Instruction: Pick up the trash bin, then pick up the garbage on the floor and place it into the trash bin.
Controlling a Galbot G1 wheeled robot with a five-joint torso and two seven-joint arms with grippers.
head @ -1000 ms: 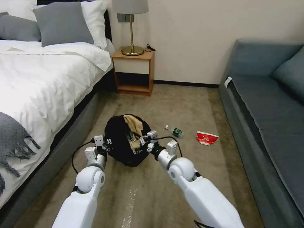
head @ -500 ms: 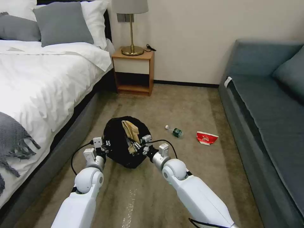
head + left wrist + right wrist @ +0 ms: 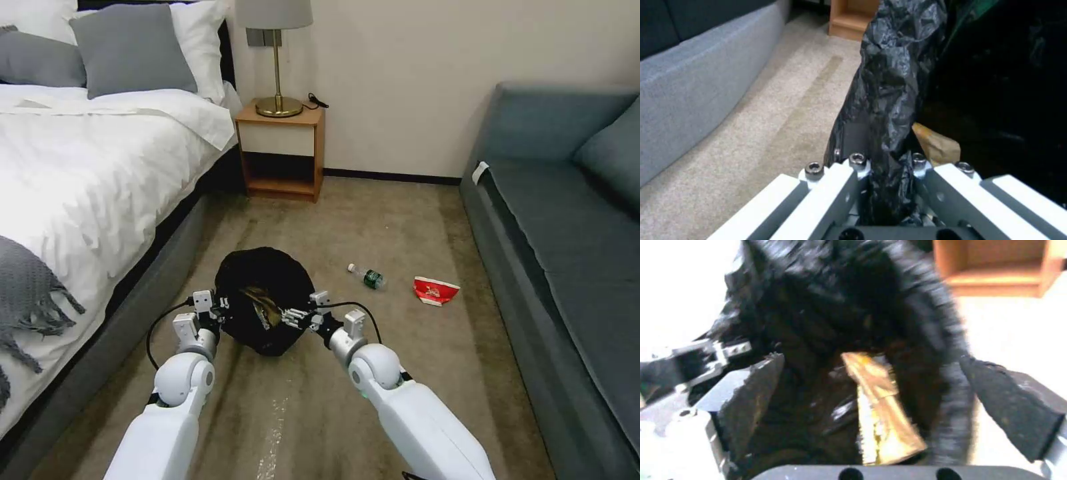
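- I have the trash bin held by my left gripper alone, bed on my left and sofa on my right.
- Left gripper is clamped on the bin's left rim; in the left wrist view its white fingers pinch a fold of the black bag.
- Right gripper sits at the bin's right rim, over the opening. Right wrist view shows its dark pads spread wide, nothing pinched between them, so I call it released.
- Gold-yellow snack wrapper is inside the bin, lying between the spread pads in the right wrist view; from the head camera I see a glint of it in the bag.
- The same wrapper also shows just past the left fingers in the left wrist view.
- Small clear bottle with green label lies on the carpet, right of the bin.
- Red-and-white carton lies flat on the carpet further right, near the sofa base, apart from the bottle.
- Nightstand with a lamp stands against the far wall, beyond the bin.
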